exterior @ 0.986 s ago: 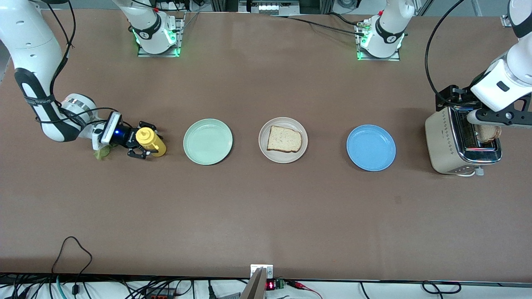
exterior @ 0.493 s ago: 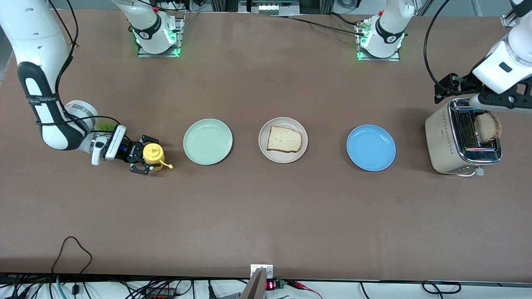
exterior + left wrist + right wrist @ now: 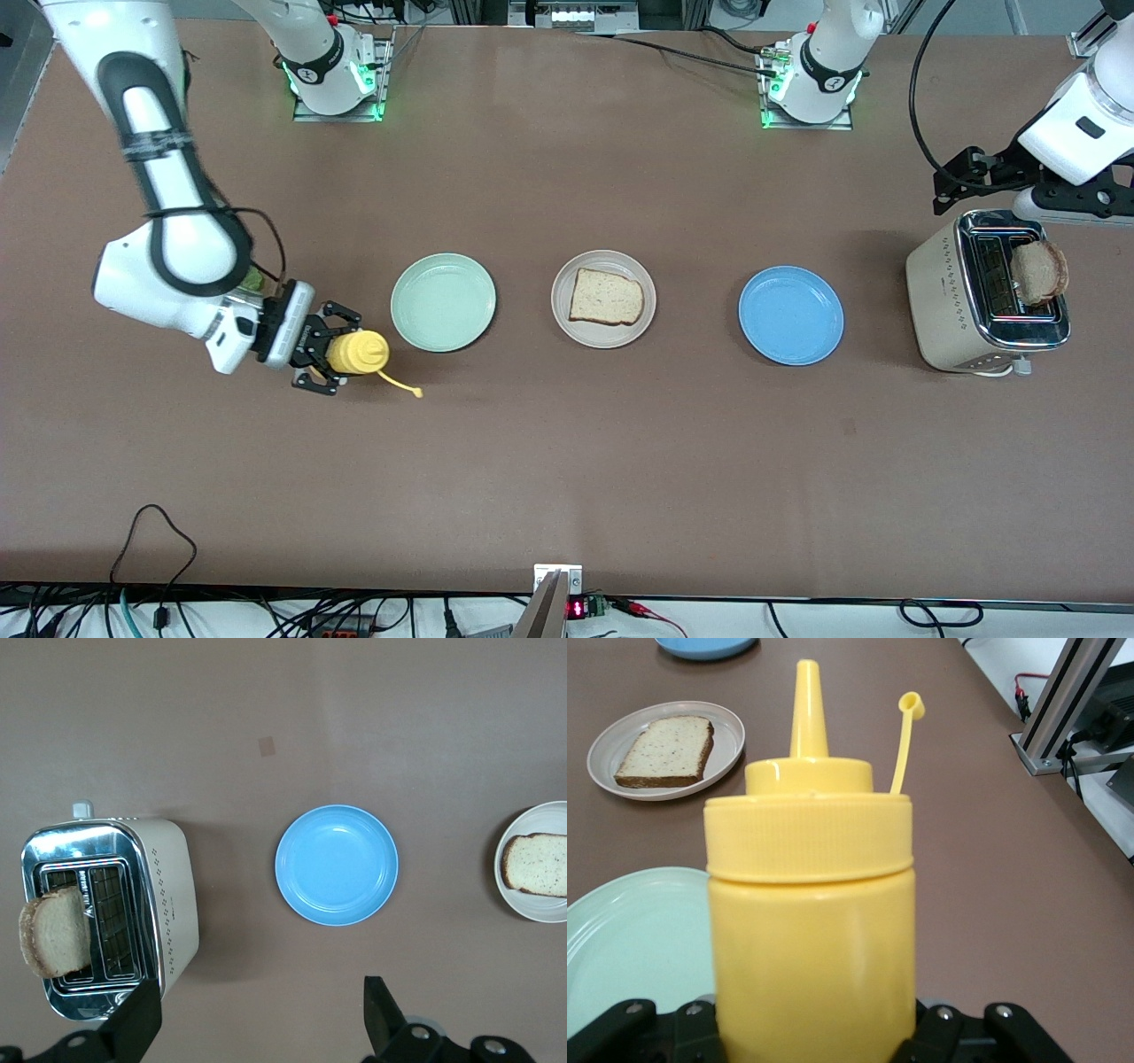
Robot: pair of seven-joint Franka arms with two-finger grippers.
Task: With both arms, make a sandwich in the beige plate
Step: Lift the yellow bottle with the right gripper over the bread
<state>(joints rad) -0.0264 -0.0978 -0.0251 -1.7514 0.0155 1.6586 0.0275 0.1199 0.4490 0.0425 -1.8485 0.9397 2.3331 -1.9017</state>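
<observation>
The beige plate [image 3: 561,301] sits mid-table with one bread slice [image 3: 605,297] on it; both also show in the right wrist view, plate [image 3: 607,749] and slice [image 3: 666,750]. My right gripper [image 3: 319,359] is shut on a yellow squeeze bottle [image 3: 357,353], tilted with its nozzle toward the mint-green plate [image 3: 443,302]. My left gripper [image 3: 1028,188] is open and empty above the toaster [image 3: 983,292]. A second bread slice [image 3: 1039,273] sticks up from a toaster slot. A bit of green lettuce [image 3: 252,280] shows by the right arm, mostly hidden.
A blue plate [image 3: 790,315] lies between the beige plate and the toaster. The bottle's cap [image 3: 415,391] hangs open on its strap. A cable loop [image 3: 164,532] lies near the table's front edge.
My right gripper carried the yellow bottle toward the mint-green plate and nearer the front camera, tilting it. My left gripper stayed above the toaster, the bread slice still in the slot.
</observation>
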